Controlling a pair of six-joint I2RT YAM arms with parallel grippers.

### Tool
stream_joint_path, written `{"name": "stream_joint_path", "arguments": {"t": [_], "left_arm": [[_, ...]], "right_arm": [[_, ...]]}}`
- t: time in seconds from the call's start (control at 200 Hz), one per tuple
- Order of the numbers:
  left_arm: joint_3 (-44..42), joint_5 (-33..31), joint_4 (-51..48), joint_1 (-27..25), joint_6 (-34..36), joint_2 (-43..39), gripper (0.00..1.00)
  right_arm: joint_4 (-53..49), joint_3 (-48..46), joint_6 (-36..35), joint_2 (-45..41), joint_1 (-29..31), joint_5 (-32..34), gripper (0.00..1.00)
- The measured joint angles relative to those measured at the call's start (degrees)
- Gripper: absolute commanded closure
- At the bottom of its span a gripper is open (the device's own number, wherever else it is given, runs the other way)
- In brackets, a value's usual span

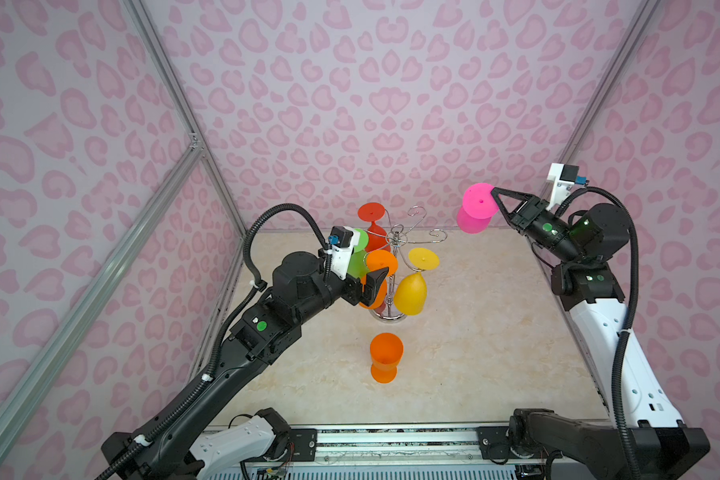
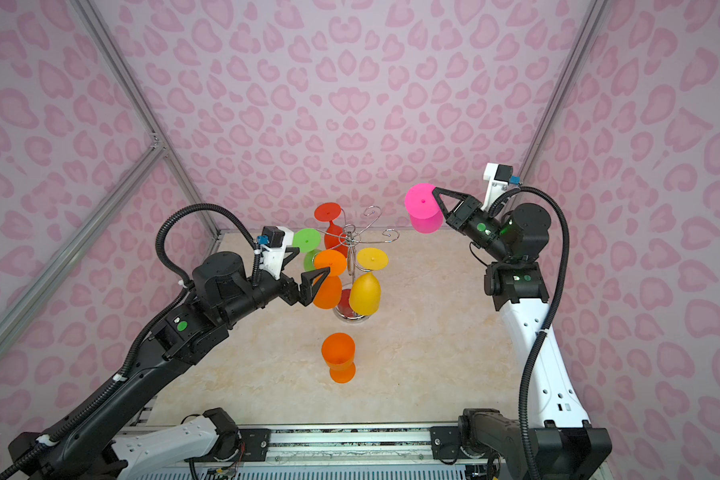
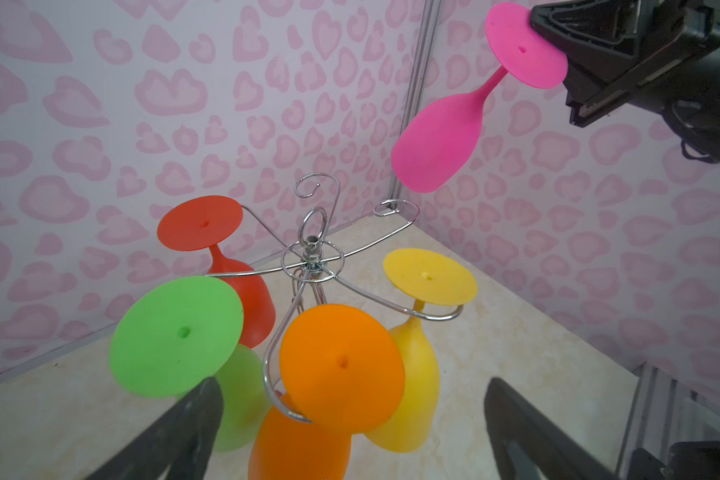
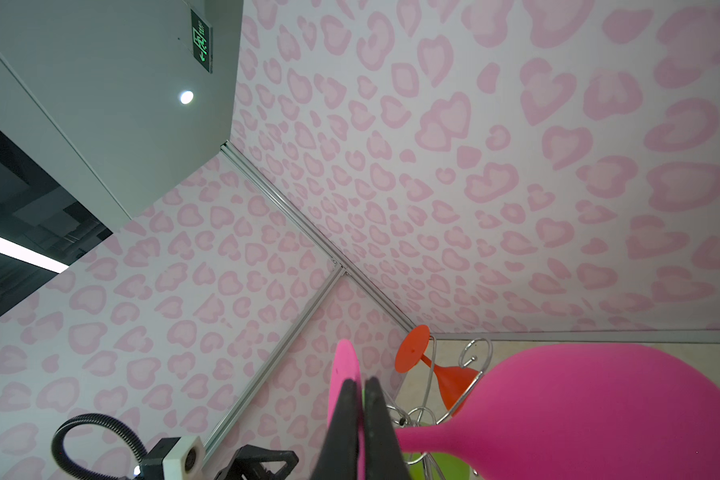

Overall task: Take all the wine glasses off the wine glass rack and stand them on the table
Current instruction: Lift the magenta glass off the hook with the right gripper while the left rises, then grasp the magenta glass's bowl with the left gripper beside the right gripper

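Left hand [image 3: 354,386] agape before hanging orange wine glass [image 3: 341,361], bowl cut off; right hand [image 1: 494,191] tight on pink glass [image 1: 476,203] foot.

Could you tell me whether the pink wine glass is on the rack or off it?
Off. The right gripper, shut on its foot, holds the pink wine glass aloft, apart from the wine glass rack.

right gripper [image 4: 362,380] jaws pinching pink wine glass [image 4: 599,415] foot, red glass [image 4: 412,353] on rack [image 4: 474,339] behind
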Motion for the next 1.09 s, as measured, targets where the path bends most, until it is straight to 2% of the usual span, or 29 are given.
{"name": "stream_joint_path", "arguments": {"t": [0.145,0.28,0.47,0.695,1.045,1.095], "left_arm": [[-0.17,13.07,10.58,5.53,-7.72,3.80,0.02],[-0.59,24.96,23.06,9.22,-16.09,8.13,0.03],[-1.90,33.88,39.43,14.05,-27.89,13.20,0.03],[-2.60,39.52,52.26,17.75,-36.39,16.37,0.03],[-2.49,42.80,65.64,19.10,-45.94,21.07,0.04],[-2.47,42.99,67.17,19.10,-46.95,21.38,0.06]], "right_arm": [[7.28,-1.44,3.19,-2.71,1.68,1.18,1.00],[17.05,-1.97,8.17,-2.10,6.12,1.01,1.00],[33.40,-1.97,19.85,3.48,12.33,-0.28,1.00],[48.63,-1.97,32.30,8.37,15.89,-0.26,1.00],[61.31,-1.18,43.17,16.13,21.00,1.05,1.00],[62.40,-0.92,44.61,17.20,21.46,1.31,1.00]]}}
